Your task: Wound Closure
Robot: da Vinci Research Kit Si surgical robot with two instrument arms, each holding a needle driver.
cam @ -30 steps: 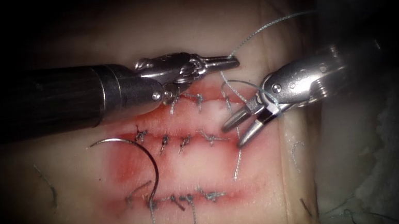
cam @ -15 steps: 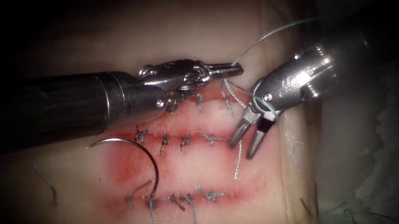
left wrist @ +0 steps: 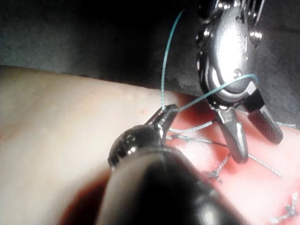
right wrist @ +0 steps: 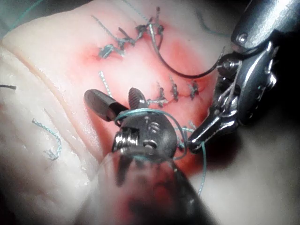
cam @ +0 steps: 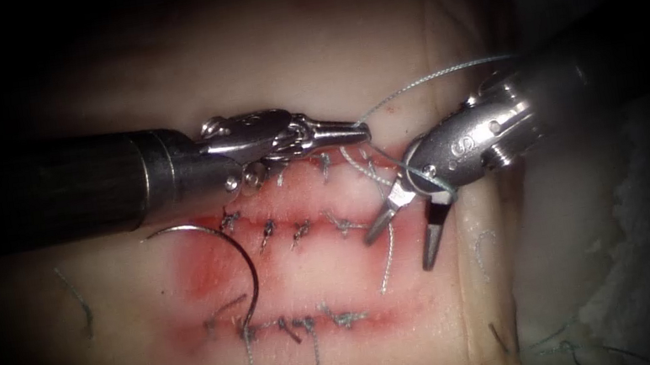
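Faintly, "S" on right tool [cam: 403, 222]

Curved needle [cam: 239, 258] free on stitched tissue [cam: 158, 79]

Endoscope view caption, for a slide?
Left tool grips teal thread; open right tool holds nothing; curved steel needle rests on tissue.

Left tool [cam: 358, 128] lies level, shaft in from left, jaws pinched together. Right tool [cam: 403, 241] angles down-left, wrist bent, jaws spread wide.
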